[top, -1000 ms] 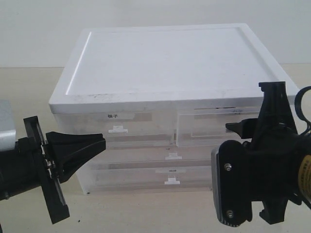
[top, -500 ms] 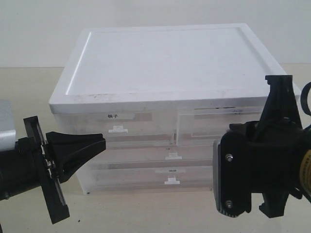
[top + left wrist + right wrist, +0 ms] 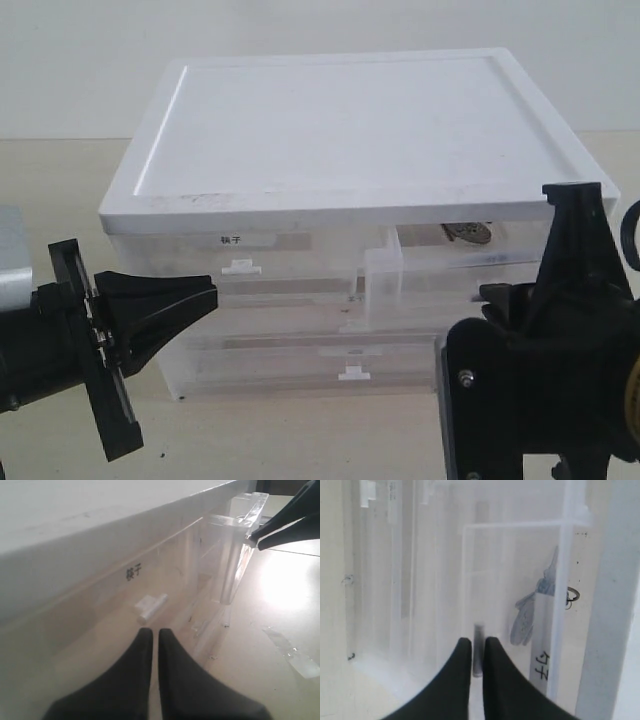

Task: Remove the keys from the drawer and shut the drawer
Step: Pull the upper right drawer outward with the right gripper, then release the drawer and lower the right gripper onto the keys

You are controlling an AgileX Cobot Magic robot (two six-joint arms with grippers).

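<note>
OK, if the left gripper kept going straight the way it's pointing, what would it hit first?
Most likely the clear front of the shut drawer with black lettering, about at its small white handle, which sits straight ahead of the left gripper, tips closed. The gap between them is hard to judge.

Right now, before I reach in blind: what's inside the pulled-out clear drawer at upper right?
A small bunch of grey metal keys lies in the half-width clear plastic drawer. The white cabinet top and the black right arm cover the rest of its floor.

Left pincer [image 3: 151, 631] nearly closed, drawer [image 3: 239, 550] apparently pulled out beyond
</note>
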